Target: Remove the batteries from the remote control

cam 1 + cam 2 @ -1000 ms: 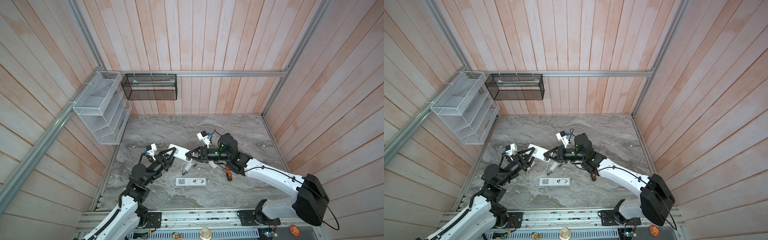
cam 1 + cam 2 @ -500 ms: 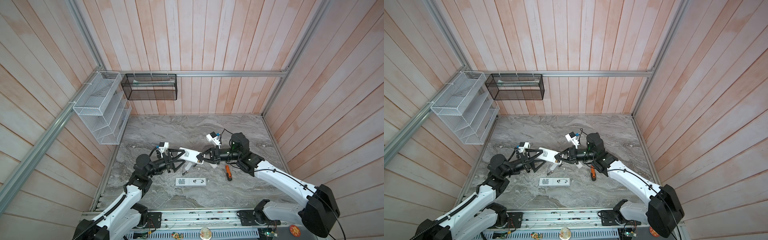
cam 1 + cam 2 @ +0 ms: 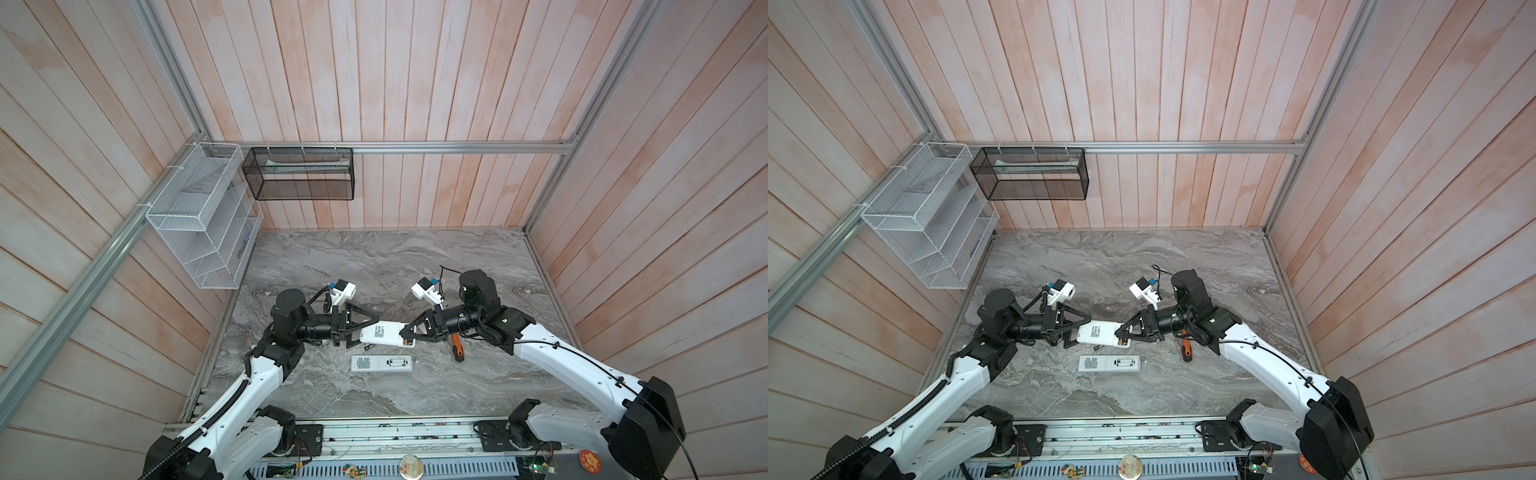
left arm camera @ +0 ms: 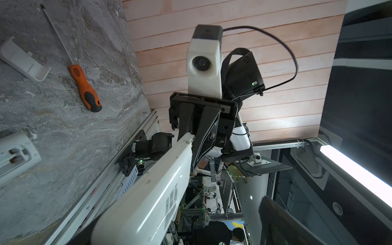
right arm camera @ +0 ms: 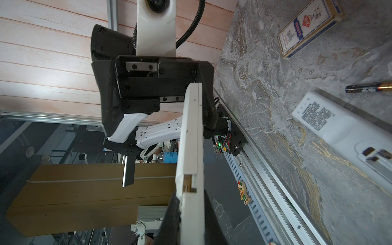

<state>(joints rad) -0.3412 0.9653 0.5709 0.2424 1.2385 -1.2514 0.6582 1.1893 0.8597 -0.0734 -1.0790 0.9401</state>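
the right gripper (image 3: pixel 403 333) was clamped on one end of a long white plastic remote control (image 3: pixel 384 334); the left gripper (image 3: pixel 368 333) stood spread wide around its other end. a thin black-and-gold cylindrical battery (image 5: pixel 369 88) lay on the grey marble tabletop (image 3: pixel 374 266) beneath them.

White arm links (image 3: pixel 257 386), black joints (image 3: pixel 291 305), black cables (image 4: pixel 293 53)

The raised remote (image 3: pixel 384 334) sits above the worktop (image 3: pixel 374 266), left gripper (image 3: pixel 368 333) at its nine o'clock, right gripper (image 3: pixel 404 336) at three. A second remote (image 3: pixel 381 363) lies at six, screwdriver (image 3: pixel 456 348) at four.
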